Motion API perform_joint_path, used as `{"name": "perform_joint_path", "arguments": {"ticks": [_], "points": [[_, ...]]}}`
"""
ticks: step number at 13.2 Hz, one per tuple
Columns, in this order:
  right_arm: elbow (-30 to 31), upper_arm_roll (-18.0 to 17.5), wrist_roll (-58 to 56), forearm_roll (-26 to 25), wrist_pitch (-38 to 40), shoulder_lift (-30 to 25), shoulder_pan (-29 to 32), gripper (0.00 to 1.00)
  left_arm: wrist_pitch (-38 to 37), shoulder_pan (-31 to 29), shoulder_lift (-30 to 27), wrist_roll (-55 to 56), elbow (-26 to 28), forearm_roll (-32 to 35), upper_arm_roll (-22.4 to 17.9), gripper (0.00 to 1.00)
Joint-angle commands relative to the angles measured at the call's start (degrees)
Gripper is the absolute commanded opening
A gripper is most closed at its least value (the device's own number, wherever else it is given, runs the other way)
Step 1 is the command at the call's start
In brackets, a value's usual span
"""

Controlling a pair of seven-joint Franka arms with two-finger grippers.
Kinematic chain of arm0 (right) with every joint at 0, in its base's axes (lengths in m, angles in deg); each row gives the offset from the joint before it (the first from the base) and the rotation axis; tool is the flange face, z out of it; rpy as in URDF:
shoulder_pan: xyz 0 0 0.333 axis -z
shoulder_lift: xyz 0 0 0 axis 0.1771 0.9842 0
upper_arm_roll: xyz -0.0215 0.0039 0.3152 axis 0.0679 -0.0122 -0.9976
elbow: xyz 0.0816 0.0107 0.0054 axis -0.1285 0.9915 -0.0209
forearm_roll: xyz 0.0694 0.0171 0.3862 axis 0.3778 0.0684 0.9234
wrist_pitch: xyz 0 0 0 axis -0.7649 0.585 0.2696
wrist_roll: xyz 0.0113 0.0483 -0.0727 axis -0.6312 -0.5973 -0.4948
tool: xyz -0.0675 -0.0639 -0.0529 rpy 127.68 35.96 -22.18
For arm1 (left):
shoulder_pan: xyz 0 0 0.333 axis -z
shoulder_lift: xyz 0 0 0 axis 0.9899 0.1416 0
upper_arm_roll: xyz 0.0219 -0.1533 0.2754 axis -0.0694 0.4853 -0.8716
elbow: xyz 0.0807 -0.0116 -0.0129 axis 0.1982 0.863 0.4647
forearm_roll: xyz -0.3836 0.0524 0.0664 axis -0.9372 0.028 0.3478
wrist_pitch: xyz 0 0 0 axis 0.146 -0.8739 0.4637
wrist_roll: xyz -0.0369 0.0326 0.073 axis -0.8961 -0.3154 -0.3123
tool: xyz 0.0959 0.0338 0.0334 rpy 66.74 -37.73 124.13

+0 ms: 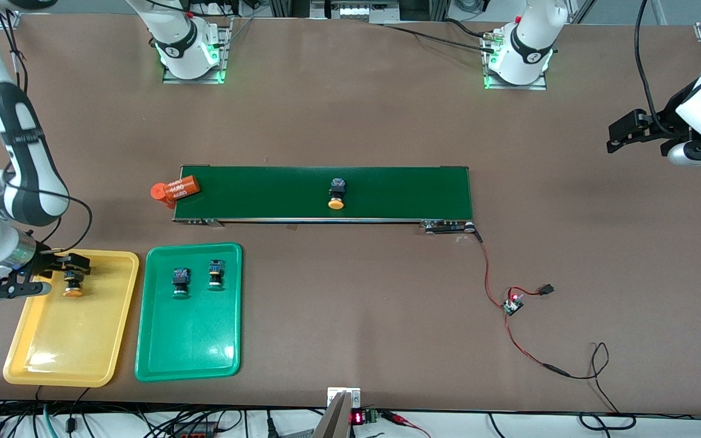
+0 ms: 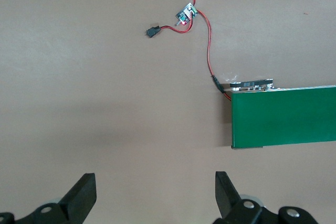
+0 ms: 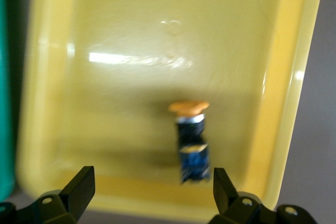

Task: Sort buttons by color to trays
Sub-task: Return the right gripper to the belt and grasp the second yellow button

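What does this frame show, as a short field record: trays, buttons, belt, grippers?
yellow tray: holds one orange button
green tray: holds two green buttons, side by side
conveyor belt: second orange button lies on it, unsorted; an orange cylinder at the right arm's end of the belt
right gripper: open, over the yellow tray, the orange button below its fingers, not gripped
left gripper: open, empty, waiting over bare table near the left arm's end of the belt
left to sort: one orange button

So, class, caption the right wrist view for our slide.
Open right gripper over the yellow tray, an orange button lying in it.
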Motion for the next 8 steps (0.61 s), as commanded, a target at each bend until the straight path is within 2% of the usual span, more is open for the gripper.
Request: {"name": "perform_joint_path", "arguments": {"ticks": [1, 3, 4, 6, 8], "points": [[13.37, 0.02, 9.57, 5.35, 4.19, -15.18, -4.55, 1.00, -1.24, -0.36, 0.09, 0.42, -1.11, -0.91, 0.03, 1.00], [19.46, -0.94, 11.43, 10.99, 4.36, -21.78, -6.75, 1.00, -1.59, -0.27, 0.09, 0.42, -1.11, -0.91, 0.03, 1.00], [21.74, -1.90, 15.79, 11.10, 4.63, -24.42, -7.72, 1.00, -1.68, -0.36, 0.09, 0.42, -1.02, -0.91, 0.03, 1.00], [25.09, -6.54, 25.02, 11.11, 4.72, -28.21, -9.83, 1.00, -2.47, -0.36, 0.09, 0.42, -1.02, -0.91, -0.15, 1.00], [26.85, -12.43, 30.40, 10.76, 4.11, -29.54, -10.54, 1.00, -2.47, -0.28, 0.09, 0.41, -1.02, -0.91, -0.15, 1.00]]}}
